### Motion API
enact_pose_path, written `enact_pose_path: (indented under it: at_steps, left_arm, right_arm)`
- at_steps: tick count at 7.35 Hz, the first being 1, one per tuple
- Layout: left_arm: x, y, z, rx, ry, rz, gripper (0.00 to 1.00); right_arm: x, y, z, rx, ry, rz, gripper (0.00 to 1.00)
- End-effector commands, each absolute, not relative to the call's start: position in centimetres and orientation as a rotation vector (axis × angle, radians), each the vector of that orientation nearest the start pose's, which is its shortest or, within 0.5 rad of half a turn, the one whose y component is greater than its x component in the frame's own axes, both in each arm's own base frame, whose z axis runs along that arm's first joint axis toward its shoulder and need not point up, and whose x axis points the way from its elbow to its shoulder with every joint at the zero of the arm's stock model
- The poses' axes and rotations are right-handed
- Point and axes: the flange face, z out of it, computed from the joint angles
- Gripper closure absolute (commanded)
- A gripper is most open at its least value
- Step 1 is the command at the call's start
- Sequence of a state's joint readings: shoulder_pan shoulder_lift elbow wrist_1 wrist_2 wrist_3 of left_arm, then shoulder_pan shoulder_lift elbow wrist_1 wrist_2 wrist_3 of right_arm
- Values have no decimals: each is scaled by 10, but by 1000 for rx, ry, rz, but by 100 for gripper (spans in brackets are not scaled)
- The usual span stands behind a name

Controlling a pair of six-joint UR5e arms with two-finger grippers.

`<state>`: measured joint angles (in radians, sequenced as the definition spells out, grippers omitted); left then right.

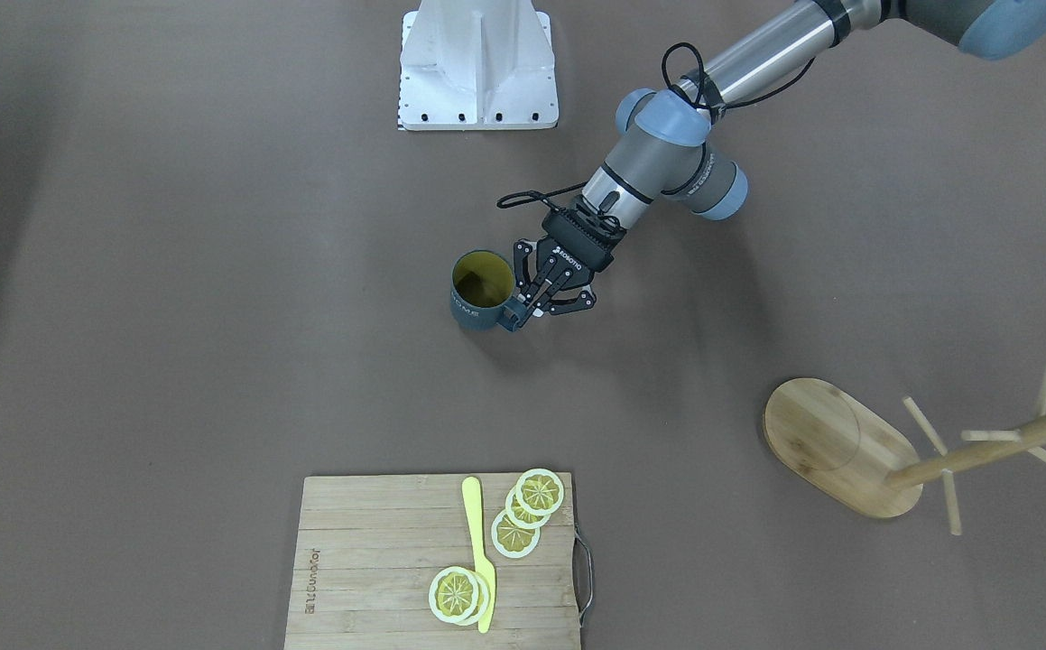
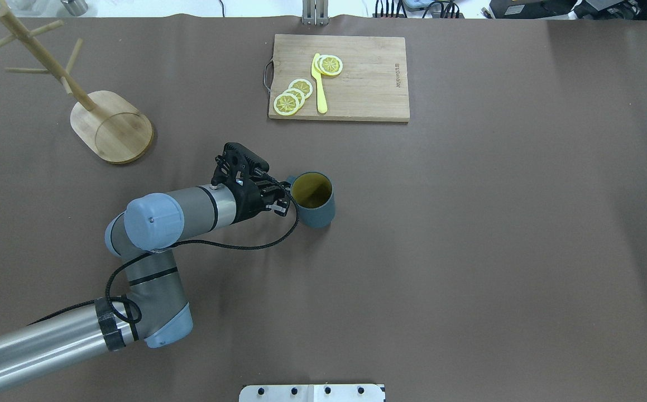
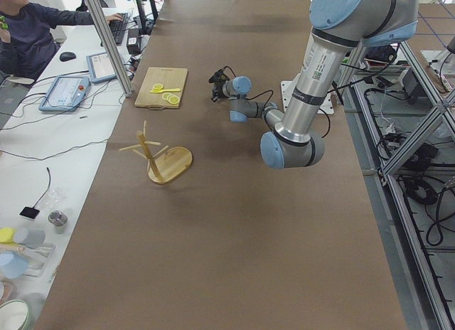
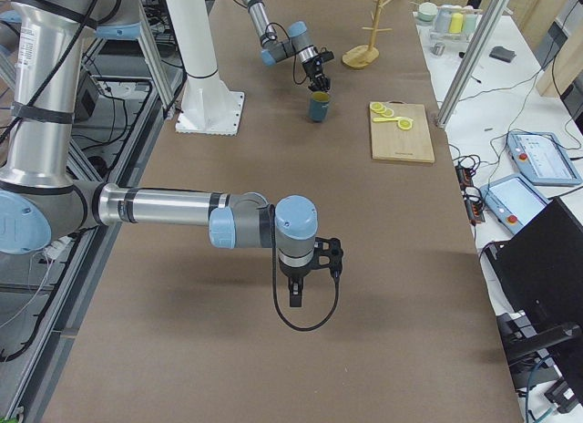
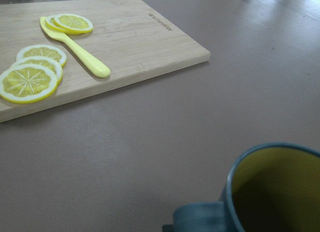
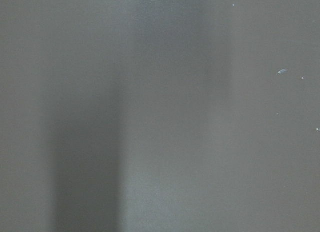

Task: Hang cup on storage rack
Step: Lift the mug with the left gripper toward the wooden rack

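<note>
The cup (image 1: 479, 291), dark blue-grey with a yellow inside, stands upright mid-table; it also shows in the overhead view (image 2: 313, 200) and at the lower right of the left wrist view (image 5: 270, 192). My left gripper (image 1: 519, 312) is at the cup's handle (image 5: 197, 219), its fingers drawn together on it. The storage rack (image 1: 834, 447), a bamboo mug tree, stands far off toward my left (image 2: 112, 127), with bare pegs. My right gripper (image 4: 293, 295) shows only in the exterior right view, low over bare table, so I cannot tell whether it is open or shut.
A wooden cutting board (image 1: 369, 560) with lemon slices (image 1: 515, 533) and a yellow knife (image 1: 479, 551) lies on the far side of the table (image 2: 356, 84). The white arm mount (image 1: 477, 68) sits at the robot's edge.
</note>
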<state>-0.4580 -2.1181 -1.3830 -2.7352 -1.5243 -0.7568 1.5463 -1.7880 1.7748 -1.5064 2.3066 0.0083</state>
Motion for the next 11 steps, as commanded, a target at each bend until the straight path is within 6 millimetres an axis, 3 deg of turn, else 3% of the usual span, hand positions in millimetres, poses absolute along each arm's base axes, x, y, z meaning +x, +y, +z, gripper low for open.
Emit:
enact_pose_path:
  at_steps: [1,5,9,10,11]
  left_arm:
    - [542,-449,291,925,1236,160,100]
    - [488,-506,283,795,1340,-167,100]
    - [468,-519,276,522,1535,-485,100]
    - [458,-523,273,426,1603,-605,100]
    - [435,-530,266,307,1743,-750,100]
  right_arm:
    - [57,-405,652,36,-735,-36,0]
    - [57,-405,652,36,-734,-33,0]
    - [57,-404,652,34,-735,-33,0]
    - [57,-404,652,34,-734,-33,0]
    - [57,-404,653,33,-734,-32,0]
